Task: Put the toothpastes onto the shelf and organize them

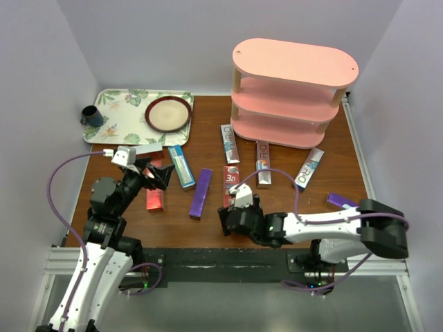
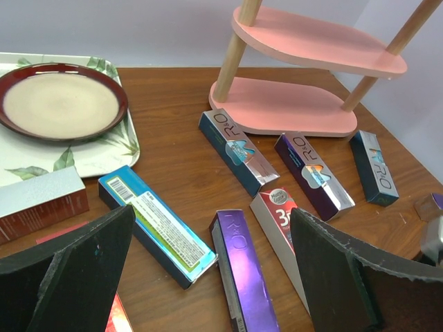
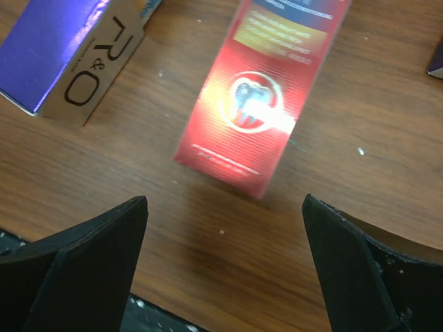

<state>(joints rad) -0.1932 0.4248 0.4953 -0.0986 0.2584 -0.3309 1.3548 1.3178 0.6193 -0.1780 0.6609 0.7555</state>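
Purple carton (image 3: 62,48) reads "R&O"; red carton (image 3: 259,97) shows tooth emblem.

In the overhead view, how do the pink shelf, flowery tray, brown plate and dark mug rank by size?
1. pink shelf, largest, though its top sits nearer the camera
2. flowery tray
3. brown plate
4. dark mug, smallest

Right gripper (image 1: 237,213): jaws wide; red carton (image 1: 231,181) blocks dead ahead at 12, purple carton (image 1: 201,193) close at 10.
Left gripper (image 1: 156,174): jaws wide; teal carton (image 1: 181,166) in the way at 2, tray (image 1: 128,104) at 11.
Shelf (image 1: 294,90): three silver cartons (image 1: 263,164) fan out at its 6, crowding the front.
Gap: bare table (image 1: 208,121) at the shelf's 9, between it and the tray.
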